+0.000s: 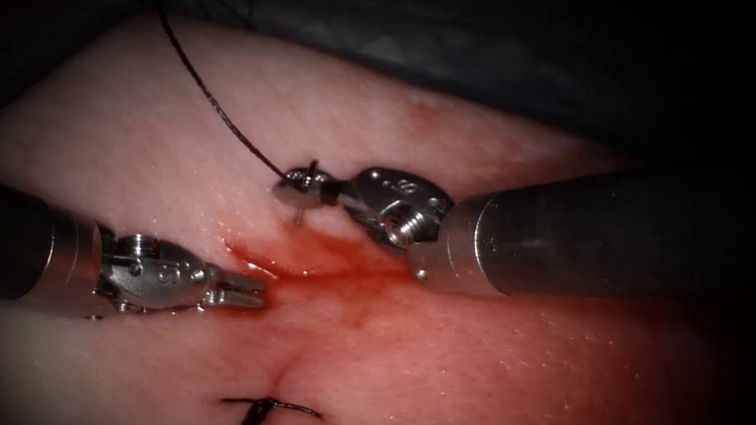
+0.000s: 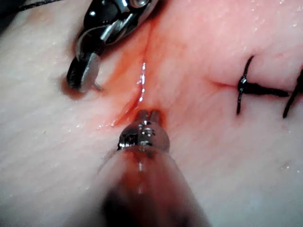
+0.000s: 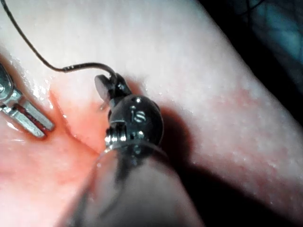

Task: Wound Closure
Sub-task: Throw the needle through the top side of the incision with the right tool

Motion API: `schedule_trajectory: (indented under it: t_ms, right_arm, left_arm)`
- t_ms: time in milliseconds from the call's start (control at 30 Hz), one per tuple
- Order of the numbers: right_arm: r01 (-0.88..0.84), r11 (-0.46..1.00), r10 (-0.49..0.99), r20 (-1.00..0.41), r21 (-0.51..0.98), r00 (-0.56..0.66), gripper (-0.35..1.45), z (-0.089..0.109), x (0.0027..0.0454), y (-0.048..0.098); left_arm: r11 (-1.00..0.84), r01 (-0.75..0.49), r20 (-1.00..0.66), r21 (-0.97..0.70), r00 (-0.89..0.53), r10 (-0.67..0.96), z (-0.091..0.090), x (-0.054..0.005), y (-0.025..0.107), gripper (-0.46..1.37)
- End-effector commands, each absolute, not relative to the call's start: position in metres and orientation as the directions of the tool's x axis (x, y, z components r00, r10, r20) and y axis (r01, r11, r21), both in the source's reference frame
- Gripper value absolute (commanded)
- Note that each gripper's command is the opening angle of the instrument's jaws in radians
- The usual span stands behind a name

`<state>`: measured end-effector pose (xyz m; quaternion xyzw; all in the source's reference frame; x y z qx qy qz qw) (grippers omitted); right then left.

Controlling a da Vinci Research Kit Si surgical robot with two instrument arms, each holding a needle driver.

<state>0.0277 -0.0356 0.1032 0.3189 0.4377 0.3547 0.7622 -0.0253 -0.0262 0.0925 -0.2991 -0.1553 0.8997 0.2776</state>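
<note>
The needle (image 1: 303,199) is pinched between the pressed-together jaws of the right tool (image 1: 300,187), just above the upper end of the cut (image 1: 299,274); its short visible end points down at the tissue (image 1: 175,131) beside the red fluid (image 1: 345,278), and I cannot tell whether the tip is in. Thread (image 1: 210,97) trails up and away from the cut. The left tool (image 1: 248,291), jaws slightly spread and holding nothing, waits just left of the cut, above the finished stitch (image 1: 270,406); this looks like placing another stitch, which calls for a steady grip.
</note>
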Motion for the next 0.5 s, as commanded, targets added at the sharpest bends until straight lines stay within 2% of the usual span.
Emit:
schedule_trajectory:
  t_ms: [33, 500]
  right_arm:
    - [-0.265, 0.549, 0.818, -0.444, 0.793, 0.366, -0.35, 0.1033, 0.0278, -0.0357]
    - [-0.310, 0.505, 0.857, -0.425, 0.806, 0.292, -0.35, 0.1009, 0.0273, -0.0307]
  left_arm:
    - [-0.796, -0.407, -0.450, -0.448, -0.667, 0.594, 0.0925, -0.0253, -0.0263, -0.05]
    - [-0.796, -0.408, -0.450, -0.447, -0.667, 0.594, 0.0926, -0.0254, -0.0263, -0.09]
